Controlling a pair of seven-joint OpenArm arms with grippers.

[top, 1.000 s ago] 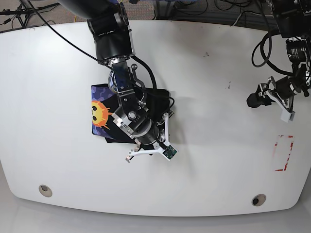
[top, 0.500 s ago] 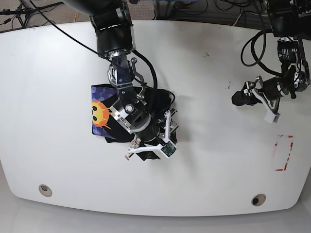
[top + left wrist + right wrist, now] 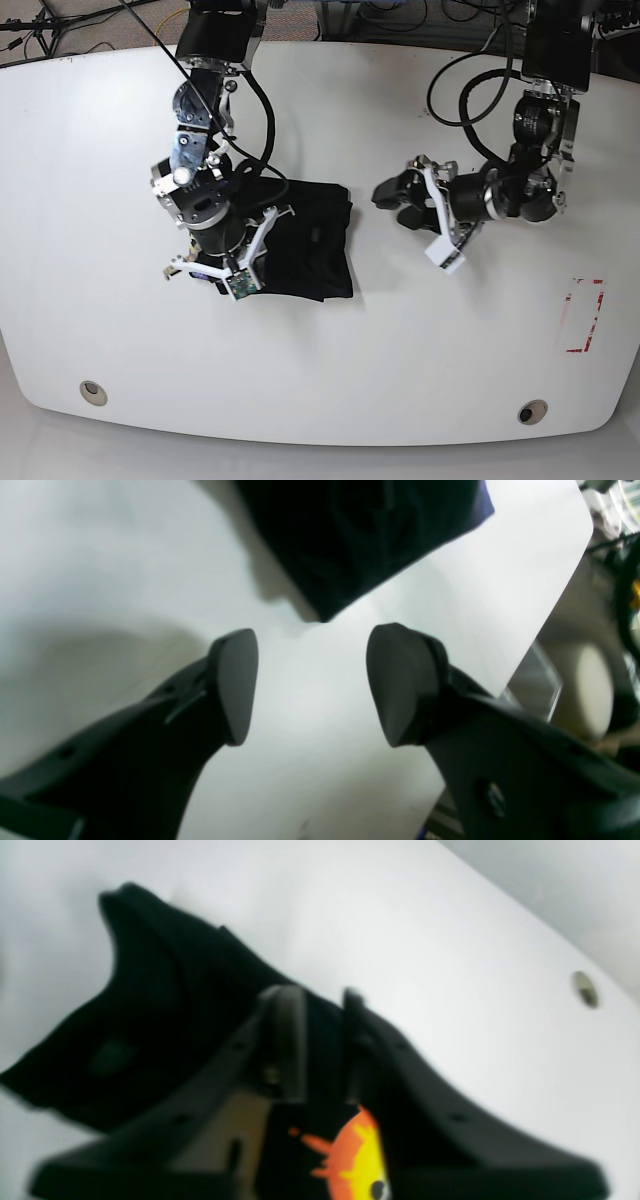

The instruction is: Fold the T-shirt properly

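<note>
The black T-shirt (image 3: 312,240) lies bunched in a rough square left of the table's middle. My right gripper (image 3: 212,268) sits over its left edge and hides the print there. In the right wrist view the fingers (image 3: 282,1040) are a little apart over the black T-shirt (image 3: 150,1005), with the orange-yellow sun print (image 3: 357,1160) just below them. My left gripper (image 3: 393,203) hovers right of the cloth, apart from it. Its wrist view shows the gripper (image 3: 312,685) open and empty over bare table, and a T-shirt corner (image 3: 360,540) just ahead.
The white table (image 3: 480,330) has a red rectangle mark (image 3: 585,315) at its right and two round holes (image 3: 92,391) (image 3: 532,411) near the front edge. Cables lie beyond the far edge.
The right arm has swung left across the shirt, and the sun print no longer shows in the base view. The left arm has come in from the table's right towards the shirt.
</note>
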